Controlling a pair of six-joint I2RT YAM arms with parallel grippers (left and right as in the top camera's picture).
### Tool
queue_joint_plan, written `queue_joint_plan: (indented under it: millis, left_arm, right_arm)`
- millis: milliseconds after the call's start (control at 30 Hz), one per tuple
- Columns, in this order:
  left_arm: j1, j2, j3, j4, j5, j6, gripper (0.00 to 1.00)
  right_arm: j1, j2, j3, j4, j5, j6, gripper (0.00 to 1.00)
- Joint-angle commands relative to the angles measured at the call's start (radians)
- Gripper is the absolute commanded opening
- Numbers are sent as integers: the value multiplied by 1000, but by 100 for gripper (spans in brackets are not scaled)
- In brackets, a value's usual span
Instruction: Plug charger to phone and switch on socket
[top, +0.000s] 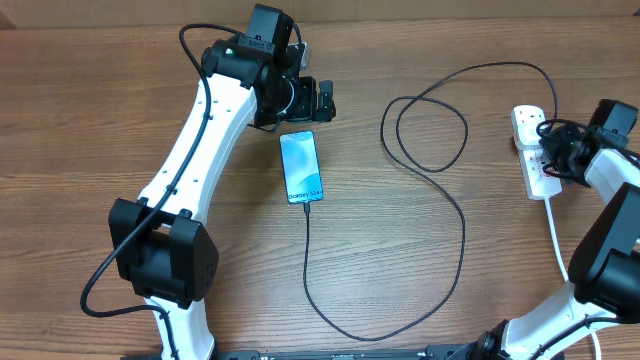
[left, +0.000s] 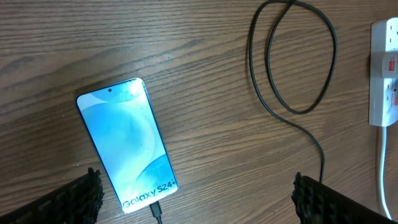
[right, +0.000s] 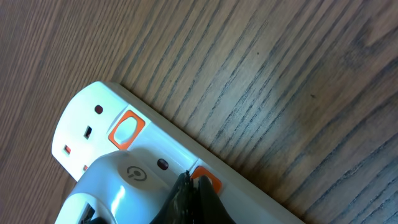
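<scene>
The phone (top: 300, 166) (left: 127, 143) lies flat with its light-blue screen lit. The charger cable (top: 455, 215) (left: 298, 62) has its connector tip (left: 155, 210) in the phone's bottom end. From there it loops over the table to the socket (top: 524, 120) (right: 87, 124) at the right. My left gripper (top: 325, 100) (left: 199, 205) hovers open just beyond the phone's top, holding nothing. My right gripper (top: 549, 152) (right: 194, 183) is shut, its tips against an orange switch (right: 210, 178) on the socket, beside a white adapter (right: 118, 180) plugged into it.
The socket's thick white cord (top: 556, 235) runs toward the table's front right, next to my right arm. A second orange switch (right: 127, 130) sits farther along the strip. The wooden table (top: 120, 110) carries nothing else.
</scene>
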Motion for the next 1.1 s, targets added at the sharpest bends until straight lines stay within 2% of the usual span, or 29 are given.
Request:
queue_joint_plan:
  millis: [0, 833, 1067]
  left_arm:
    - [-13, -23, 20, 0, -9, 19, 100]
    - [-13, -23, 19, -19, -9, 20, 100]
    - [-13, -23, 19, -31, -9, 20, 100]
  right_arm:
    - [53, 16, -23, 0, -115, -24, 4]
    - [117, 16, -60, -42, -309, -154, 4]
    - [115, 12, -58, -72, -308, -154, 4]
